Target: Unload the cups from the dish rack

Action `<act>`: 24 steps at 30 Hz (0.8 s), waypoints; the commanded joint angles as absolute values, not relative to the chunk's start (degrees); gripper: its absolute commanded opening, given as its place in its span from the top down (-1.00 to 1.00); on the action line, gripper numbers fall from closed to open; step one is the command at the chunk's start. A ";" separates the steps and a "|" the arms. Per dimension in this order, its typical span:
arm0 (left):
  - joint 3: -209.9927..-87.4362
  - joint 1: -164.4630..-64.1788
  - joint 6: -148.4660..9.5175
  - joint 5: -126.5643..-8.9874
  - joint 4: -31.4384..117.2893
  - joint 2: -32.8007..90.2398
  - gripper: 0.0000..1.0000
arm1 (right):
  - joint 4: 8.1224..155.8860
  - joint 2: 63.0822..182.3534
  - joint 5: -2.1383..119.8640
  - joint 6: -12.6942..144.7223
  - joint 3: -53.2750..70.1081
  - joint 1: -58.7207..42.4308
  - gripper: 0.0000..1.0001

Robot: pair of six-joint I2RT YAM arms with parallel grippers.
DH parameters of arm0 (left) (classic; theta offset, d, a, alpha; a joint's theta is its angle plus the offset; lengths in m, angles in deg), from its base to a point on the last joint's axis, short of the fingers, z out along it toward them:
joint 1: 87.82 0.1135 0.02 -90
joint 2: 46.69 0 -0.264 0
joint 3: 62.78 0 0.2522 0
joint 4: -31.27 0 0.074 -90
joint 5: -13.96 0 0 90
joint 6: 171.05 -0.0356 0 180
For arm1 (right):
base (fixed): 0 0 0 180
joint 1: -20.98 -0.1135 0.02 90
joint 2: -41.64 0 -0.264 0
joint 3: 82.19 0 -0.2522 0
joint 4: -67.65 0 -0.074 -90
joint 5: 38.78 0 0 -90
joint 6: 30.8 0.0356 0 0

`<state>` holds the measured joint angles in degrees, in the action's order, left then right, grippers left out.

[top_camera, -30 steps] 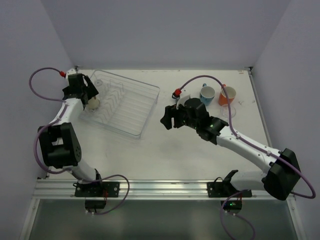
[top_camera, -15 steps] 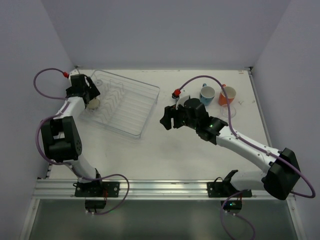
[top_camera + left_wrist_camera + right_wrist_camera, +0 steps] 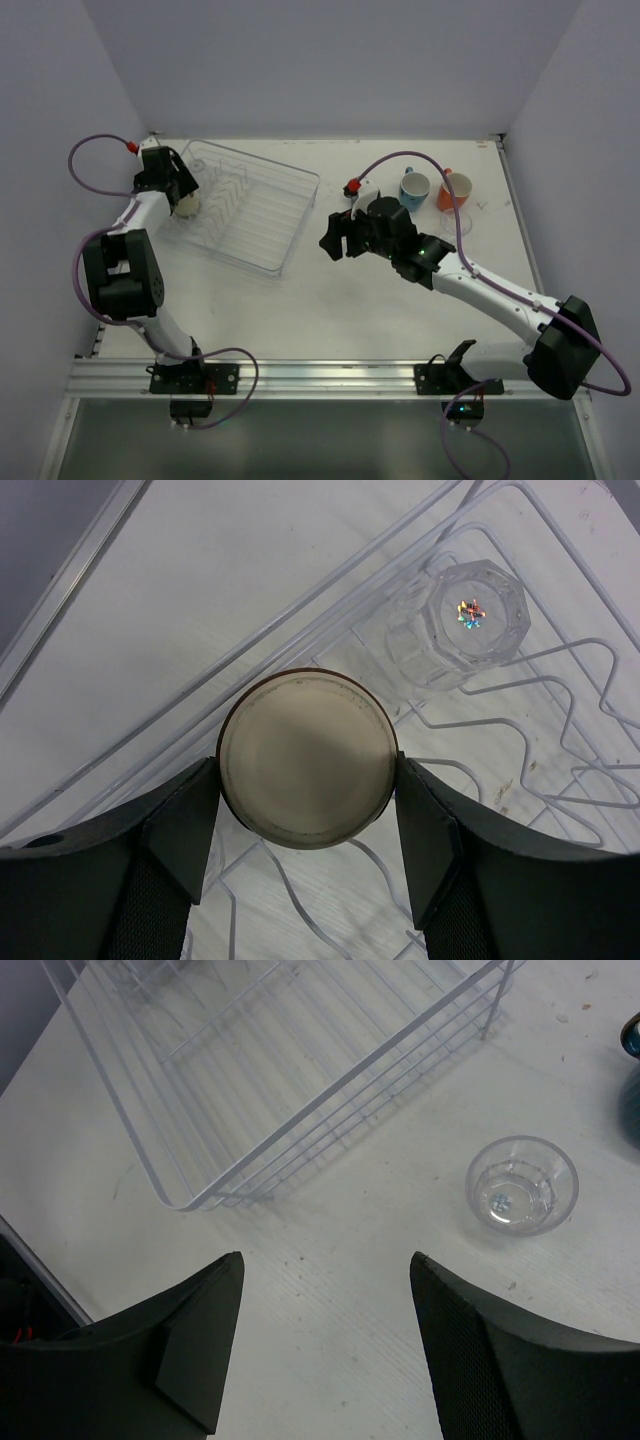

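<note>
One cream cup [image 3: 305,757], left corner of the dish rack [image 3: 290,235] — left gripper [image 3: 307,800] jaws pressed on both its sides. Handling: lift straight up, clear of the wires and the neighbouring clear tumbler [image 3: 462,620]. Right gripper [image 3: 325,1270] — jaws wide, empty.

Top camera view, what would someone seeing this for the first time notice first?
The left gripper, at the far-left end of the dish rack, has its fingers against both sides of a cream cup. The right gripper hangs open over the table just right of the rack, a clear tumbler standing nearby. A light blue mug and an orange cup sit at the far right.
</note>
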<state>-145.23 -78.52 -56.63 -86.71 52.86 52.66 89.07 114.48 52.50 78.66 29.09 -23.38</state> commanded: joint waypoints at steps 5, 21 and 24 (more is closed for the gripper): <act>-147.47 -78.33 -55.92 -84.65 50.83 50.88 0.09 | 86.77 114.76 53.15 78.71 27.89 -23.76 -0.40; -150.20 -78.24 -52.67 -82.90 54.60 37.79 0.22 | 85.10 113.97 56.40 82.93 24.37 -23.93 -0.40; -147.93 -78.24 -51.18 -80.35 55.14 34.63 0.23 | 83.53 113.53 57.90 84.95 23.67 -24.11 -0.40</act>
